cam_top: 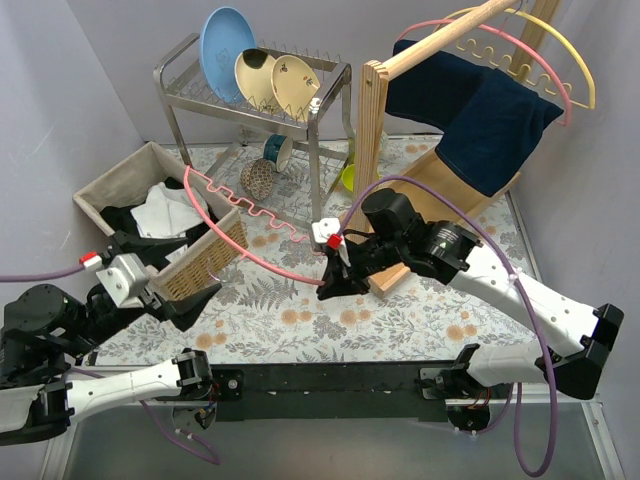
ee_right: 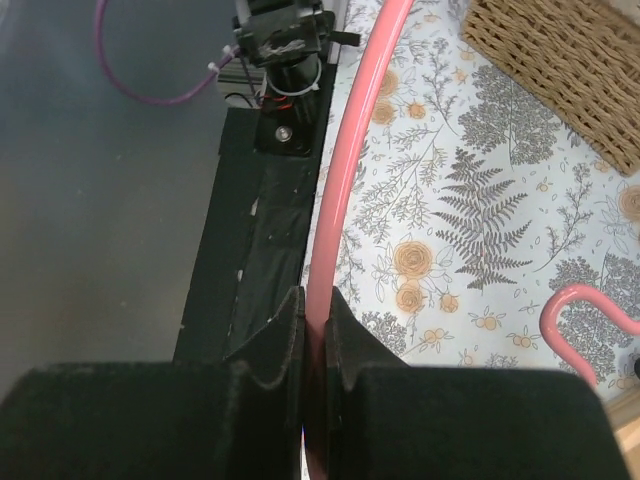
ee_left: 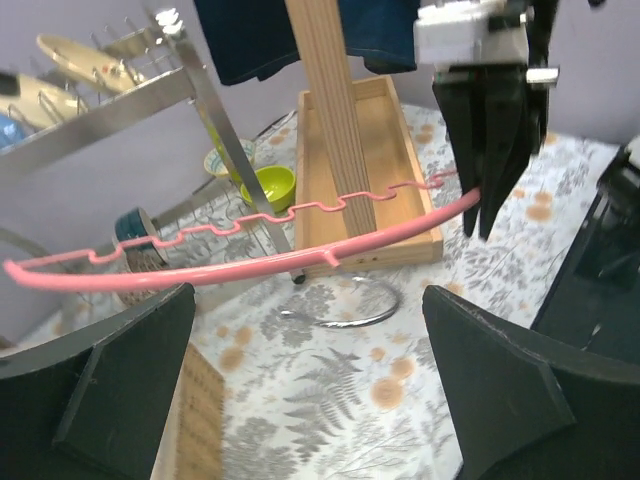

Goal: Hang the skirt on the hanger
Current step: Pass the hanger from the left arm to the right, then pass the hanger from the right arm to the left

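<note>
Two hands over the counter (cam_top: 420, 320): the right hand (ee_right: 317, 305) pinches the pink hanger (ee_left: 240, 268) near one end. Its bar runs ahead of the left hand (ee_left: 310, 310), which is spread and holding nothing, beside a wicker basket (cam_top: 205, 260).

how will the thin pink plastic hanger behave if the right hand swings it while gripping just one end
Probably light and fairly stiff: the thin pink plastic hanger holds its curve with the right hand pinching only one end. The long free end may wobble. The smooth round rod could twist in the grip.
</note>
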